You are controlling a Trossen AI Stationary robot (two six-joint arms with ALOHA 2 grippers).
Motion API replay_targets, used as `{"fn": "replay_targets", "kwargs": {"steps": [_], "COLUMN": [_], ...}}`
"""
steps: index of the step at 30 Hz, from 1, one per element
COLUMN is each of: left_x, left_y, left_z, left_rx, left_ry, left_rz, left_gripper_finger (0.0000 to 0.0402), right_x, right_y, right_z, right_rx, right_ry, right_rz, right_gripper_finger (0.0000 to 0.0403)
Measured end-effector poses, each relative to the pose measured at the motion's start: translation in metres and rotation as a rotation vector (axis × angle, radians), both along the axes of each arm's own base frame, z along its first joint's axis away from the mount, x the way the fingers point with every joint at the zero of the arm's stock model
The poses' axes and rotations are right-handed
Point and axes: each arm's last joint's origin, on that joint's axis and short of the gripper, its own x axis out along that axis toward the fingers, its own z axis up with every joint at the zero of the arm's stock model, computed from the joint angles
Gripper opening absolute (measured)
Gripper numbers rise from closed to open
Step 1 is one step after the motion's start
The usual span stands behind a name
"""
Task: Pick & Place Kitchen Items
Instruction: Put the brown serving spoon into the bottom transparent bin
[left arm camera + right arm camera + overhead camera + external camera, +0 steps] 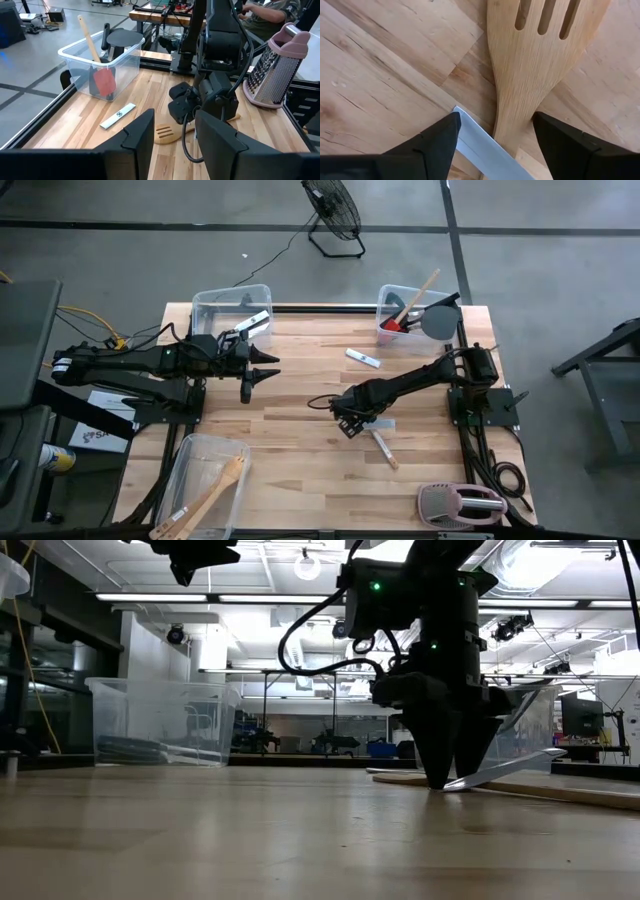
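A light wooden forked turner (530, 65) lies flat on the table near its middle (383, 448). A white knife blade (480, 147) lies slanted beside and over the turner's handle (500, 775). My right gripper (496, 116) points down over them, open, one finger on each side of the turner's neck, fingertips down at the table (455, 775). My left gripper (175, 145) hovers open and holding nothing above the table's left half (268, 370). A second white knife (363, 358) lies flat farther back. My right gripper comes from above, fingers pointing down and standing across the turner's neck (512, 125). One finger (437, 142) stands right at the white blade's tip (459, 114). I cannot tell whether either finger touches the blade or the turner. Both utensils lie on the table.
Clear bins stand at the far left (230, 305), the far right (410, 310) with a red spatula and a grey spatula, and the near left (205, 490) with wooden utensils. A pink-and-grey appliance (460, 505) sits at the near right corner.
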Motion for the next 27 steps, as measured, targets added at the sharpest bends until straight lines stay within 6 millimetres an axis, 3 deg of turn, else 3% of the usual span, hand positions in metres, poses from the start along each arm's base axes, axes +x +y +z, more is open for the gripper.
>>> {"fn": "replay_targets", "kwargs": {"steps": [27], "left_x": [0.0], "left_y": [-0.0001], "left_z": [0.0], "left_rx": [0.0], "left_ry": [0.0], "left_rz": [-0.001], "left_gripper_finger": [0.0141], "right_x": [0.0031], "right_y": [0.0002], "right_z": [0.0], "right_rx": [-0.021], "right_ry": [-0.035], "right_rz": [0.002], "right_gripper_finger": [0.018]}}
